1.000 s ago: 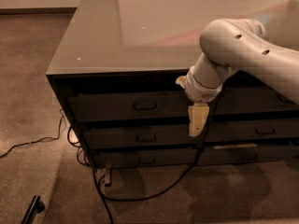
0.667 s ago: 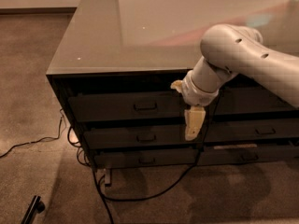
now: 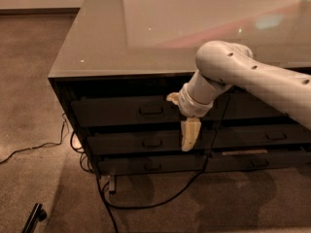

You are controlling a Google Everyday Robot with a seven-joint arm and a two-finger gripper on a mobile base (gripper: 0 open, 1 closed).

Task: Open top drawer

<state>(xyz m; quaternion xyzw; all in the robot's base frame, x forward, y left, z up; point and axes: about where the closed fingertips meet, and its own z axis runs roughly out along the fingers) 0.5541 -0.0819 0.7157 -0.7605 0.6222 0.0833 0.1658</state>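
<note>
The top drawer (image 3: 116,111) is a wide dark grey panel under the cabinet's glossy top, and it looks closed. Its small rectangular pull handle (image 3: 151,109) sits at the panel's centre. My gripper (image 3: 189,134) hangs in front of the drawer fronts, pointing down, just right of and slightly below that handle. It overlaps the top drawer's lower edge and the second drawer (image 3: 126,142). It holds nothing that I can see. The white arm (image 3: 243,74) reaches in from the right.
A third, shallower drawer (image 3: 146,166) lies below. More drawers (image 3: 272,136) fill the right column. Black cables (image 3: 146,205) trail on the carpet under the cabinet and off to the left. A dark bar (image 3: 35,216) lies at the bottom left.
My gripper has moved left and slightly down, closer to the top drawer's handle. The drawers have not moved.
</note>
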